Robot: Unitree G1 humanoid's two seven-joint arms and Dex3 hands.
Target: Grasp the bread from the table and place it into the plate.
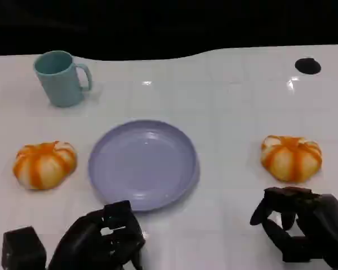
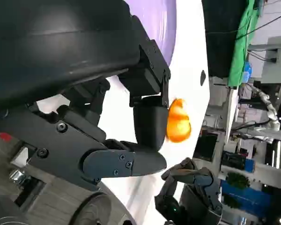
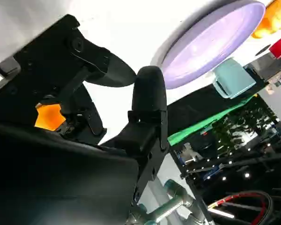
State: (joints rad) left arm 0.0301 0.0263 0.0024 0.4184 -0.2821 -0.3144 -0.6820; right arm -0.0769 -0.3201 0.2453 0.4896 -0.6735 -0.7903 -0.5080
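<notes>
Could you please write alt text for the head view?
A round lilac plate sits mid-table between two orange-and-white striped bread buns. A teal mug stands far left; black left hand and right hand hover, holding nothing.

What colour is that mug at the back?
The mug is light teal; the head view shows it best.

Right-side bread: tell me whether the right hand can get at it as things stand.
Probably yes. The right hand sits empty just in front of the bread, with bare table between them and nothing in the way.
</notes>
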